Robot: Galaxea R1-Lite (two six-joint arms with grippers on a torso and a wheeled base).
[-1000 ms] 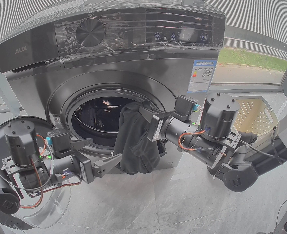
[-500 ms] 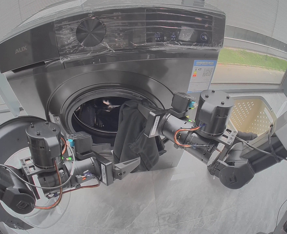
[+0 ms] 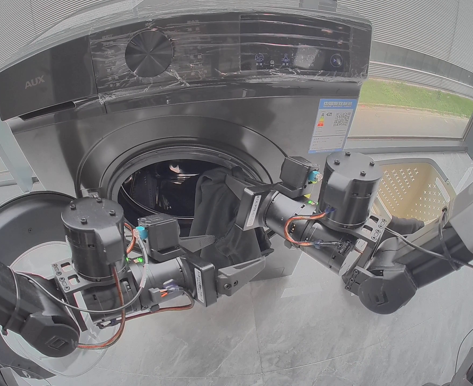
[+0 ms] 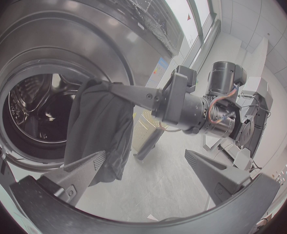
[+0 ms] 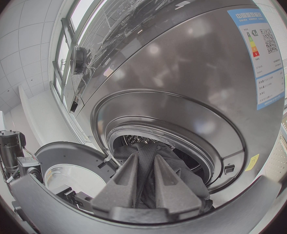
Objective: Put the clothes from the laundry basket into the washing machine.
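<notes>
Left claw [image 3: 237, 249], spread apart, is advancing to the black garment [image 3: 215, 215] the right claw [image 3: 230, 177] is clamping, likely helping load it.

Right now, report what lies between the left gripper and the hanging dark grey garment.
Nothing. In the left wrist view the stretch from the open left gripper to the dark grey garment is bare.

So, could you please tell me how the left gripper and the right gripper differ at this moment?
The left gripper is open and empty; the right gripper is shut on the dark garment. The left gripper sits low, by the hanging lower part of the dark garment; the right gripper is higher, at the rim of the washing machine opening. Both point toward the machine and have the same dark wedge-shaped fingers.
</notes>
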